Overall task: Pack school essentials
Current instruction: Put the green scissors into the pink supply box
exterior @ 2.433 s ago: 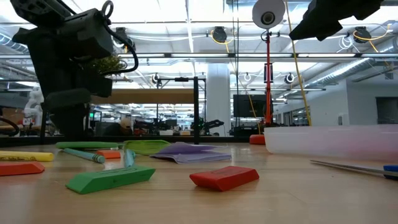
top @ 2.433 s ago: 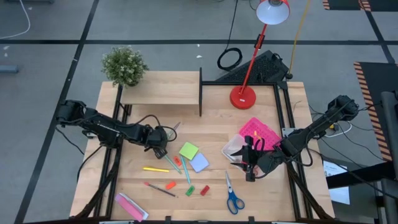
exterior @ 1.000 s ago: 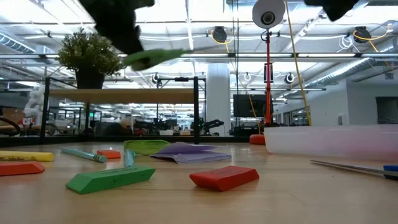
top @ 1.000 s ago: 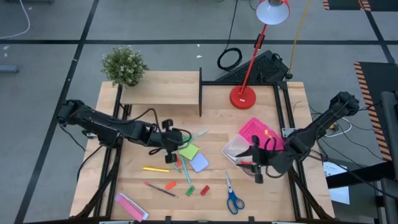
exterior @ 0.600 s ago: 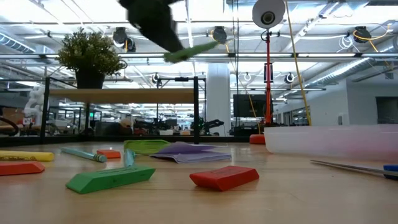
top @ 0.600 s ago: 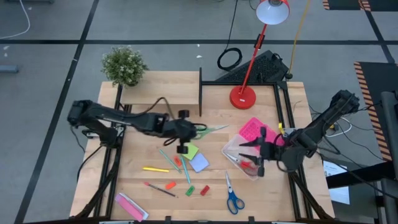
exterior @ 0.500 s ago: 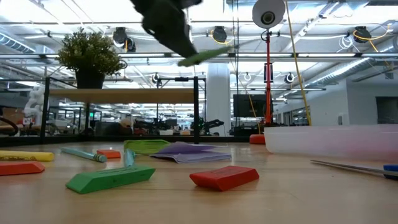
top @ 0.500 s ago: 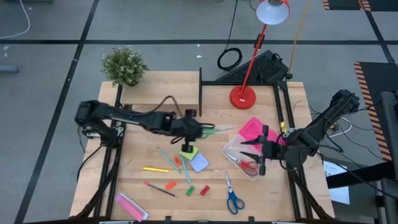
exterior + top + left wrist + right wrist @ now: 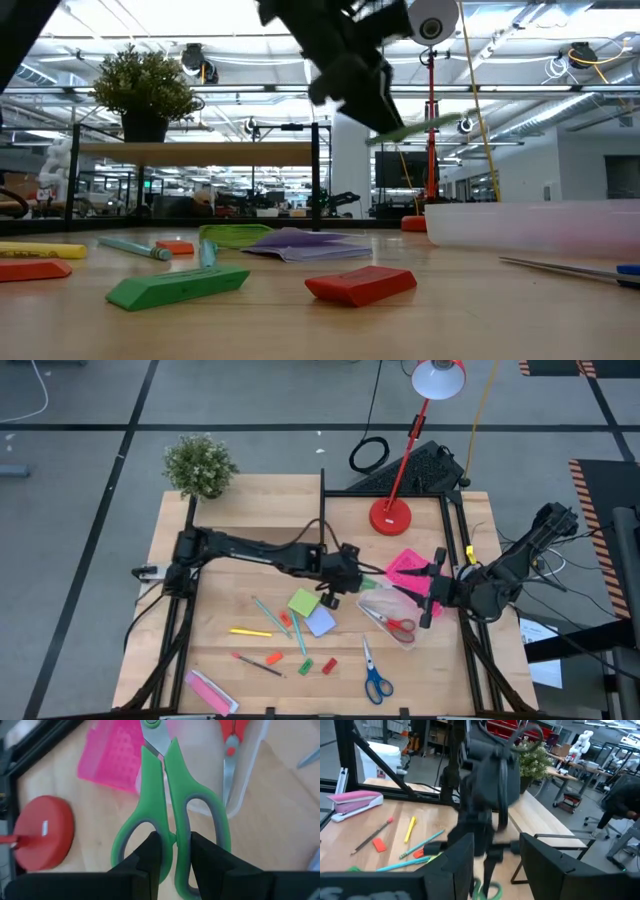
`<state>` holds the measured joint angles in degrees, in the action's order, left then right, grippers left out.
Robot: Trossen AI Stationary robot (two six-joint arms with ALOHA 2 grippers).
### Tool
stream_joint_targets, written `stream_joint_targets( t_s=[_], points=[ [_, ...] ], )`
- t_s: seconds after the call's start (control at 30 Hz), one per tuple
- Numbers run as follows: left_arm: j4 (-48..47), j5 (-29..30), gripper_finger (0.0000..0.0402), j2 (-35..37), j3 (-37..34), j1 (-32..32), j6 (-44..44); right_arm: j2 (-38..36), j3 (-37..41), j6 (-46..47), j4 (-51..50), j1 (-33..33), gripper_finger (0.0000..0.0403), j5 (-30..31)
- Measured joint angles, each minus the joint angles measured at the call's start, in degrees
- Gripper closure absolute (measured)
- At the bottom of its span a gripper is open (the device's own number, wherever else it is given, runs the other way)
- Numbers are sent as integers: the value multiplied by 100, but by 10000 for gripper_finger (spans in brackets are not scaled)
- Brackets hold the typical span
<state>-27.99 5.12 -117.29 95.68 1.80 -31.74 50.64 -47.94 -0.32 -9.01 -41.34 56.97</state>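
Blue-handled scissors [image 9: 376, 680] lie nearest you, short of the clear plastic bin [image 9: 372, 603]. Over its rim, your left gripper [image 9: 345, 575] pinches the green-handled scissors [image 9: 167, 815], fingers narrow on smooth plastic loops; release comes next. Beyond the bin, the right gripper [image 9: 437, 588] waits, fingers wide.

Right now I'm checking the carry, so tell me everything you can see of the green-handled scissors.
The green-handled scissors have bright green plastic loops lined in grey, and steel blades joined at a green pivot. The blades are closed. The left hand pinches them where the two loops meet and holds them clear of the table, blades pointing ahead over the rim of the clear container, where red-handled scissors lie. Only the hand's fingers touch them.
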Motion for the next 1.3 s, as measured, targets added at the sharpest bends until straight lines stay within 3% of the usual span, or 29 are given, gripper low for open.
stream_joint_targets(
  t_s=[0.5,0.93,1.3],
  points=[
    [-70,-725,309,-1125,1339,177,-255,-23,-4,-425,94,-2,250,10],
    [431,-1277,309,-1436,1379,170,-304,-23,-4,-381,104,-2,250,11],
    [807,-1263,309,-1818,1379,120,-117,-23,-4,-341,84,-2,250,2]
  ],
)
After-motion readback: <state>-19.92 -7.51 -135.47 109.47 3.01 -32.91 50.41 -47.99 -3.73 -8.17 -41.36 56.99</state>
